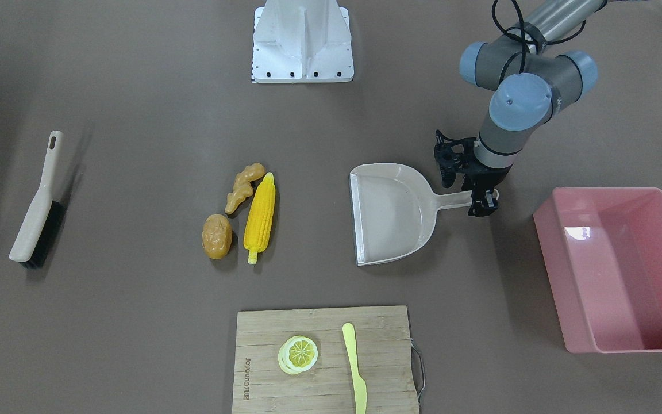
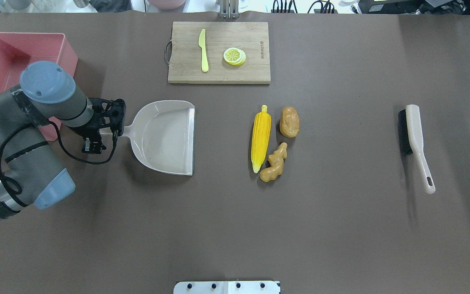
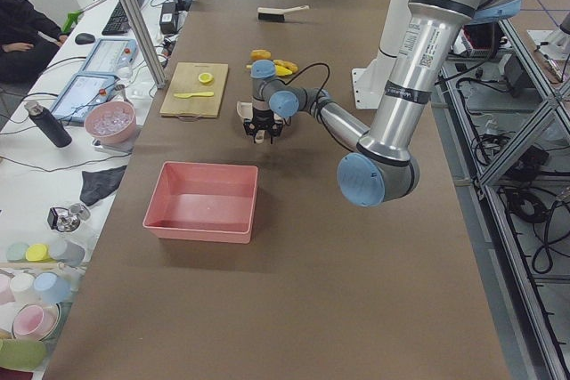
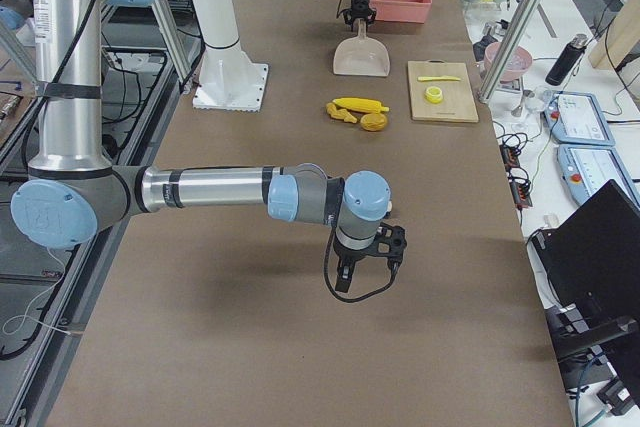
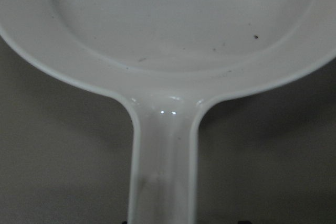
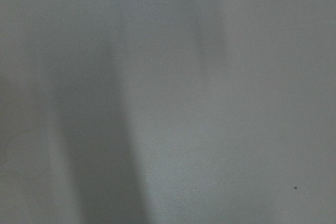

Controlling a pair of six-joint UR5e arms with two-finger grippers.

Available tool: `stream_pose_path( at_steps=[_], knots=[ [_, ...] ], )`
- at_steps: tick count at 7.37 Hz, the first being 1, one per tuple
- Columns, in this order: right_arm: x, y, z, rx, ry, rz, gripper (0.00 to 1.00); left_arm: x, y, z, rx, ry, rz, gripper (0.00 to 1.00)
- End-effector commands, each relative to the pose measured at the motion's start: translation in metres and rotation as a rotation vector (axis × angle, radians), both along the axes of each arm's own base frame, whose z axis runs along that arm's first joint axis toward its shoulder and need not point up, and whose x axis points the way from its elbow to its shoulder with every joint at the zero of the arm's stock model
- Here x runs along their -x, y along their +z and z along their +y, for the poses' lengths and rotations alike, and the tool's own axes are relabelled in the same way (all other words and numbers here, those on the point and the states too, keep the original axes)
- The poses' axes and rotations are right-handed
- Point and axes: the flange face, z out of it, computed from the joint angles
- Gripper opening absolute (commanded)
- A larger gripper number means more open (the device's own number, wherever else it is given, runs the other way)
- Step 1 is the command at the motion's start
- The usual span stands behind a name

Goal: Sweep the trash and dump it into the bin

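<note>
I read the table from my overhead camera, with 12 o'clock on the far side from the robot. Far over at 10 o'clock sits the pink bin [image 2: 68, 55], with the left arm partly in front of it. Next comes the left gripper [image 1: 483, 202]. It points down at the end of the dustpan's handle, with a finger on each side of it. The fingers are not squeezing the handle, just standing beside it. My left wrist camera shows the handle running straight up the picture into the pan. The beige dustpan [image 2: 165, 134] lies flat on the brown table [image 2: 341, 224], its handle toward 9 o'clock and its wide mouth toward 3 o'clock. Up at 12 o'clock is a wooden cutting board [image 2: 186, 69] with a pale yellow knife [image 2: 203, 51] and a lemon slice [image 2: 234, 56] lying on it, apart from each other. In the middle of the table is the trash, well apart from the bin and a little way off from the dustpan's mouth. The yellow corn cob [image 2: 260, 139] lies lengthwise from 12 to 6. The brown potato [image 2: 289, 121] is just beside it at 2 o'clock. The tan ginger root [image 2: 273, 163] is at the corn's 4 o'clock, close against it. Far over at 3 o'clock lies a hand brush [image 2: 416, 139], bristles toward the trash and handle toward 5 o'clock. The right gripper [image 4: 350, 275] shows only in my right side camera. It hangs over bare table, and it is open.
</note>
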Motion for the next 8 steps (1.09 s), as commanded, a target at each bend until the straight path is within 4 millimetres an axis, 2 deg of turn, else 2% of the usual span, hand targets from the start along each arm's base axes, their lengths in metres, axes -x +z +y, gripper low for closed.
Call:
stream_pose_path(
  at_steps=[1,4,5,6,7,8],
  knots=[
    [0.0,0.0,0.0,0.002,0.0,0.0,1.0,0.001,-0.006,-0.002,-0.009,-0.004,0.007,0.66],
    [0.0,0.0,0.0,0.003,0.001,-0.001,1.0,0.008,-0.008,-0.007,-0.011,-0.016,0.009,0.65],
    [0.001,0.0,0.0,0.003,0.0,-0.006,1.0,0.012,-0.009,-0.008,-0.012,-0.023,0.01,0.56],
    [0.001,0.001,0.0,0.004,0.001,-0.008,1.0,0.019,-0.01,-0.011,-0.015,-0.034,0.012,0.34],
    [0.001,0.001,0.0,0.004,0.001,-0.008,1.0,0.026,-0.008,-0.015,-0.013,-0.046,0.009,0.0],
    [0.001,0.001,0.0,0.006,0.001,-0.008,1.0,0.028,-0.009,-0.016,-0.013,-0.051,0.011,0.0]
  ],
)
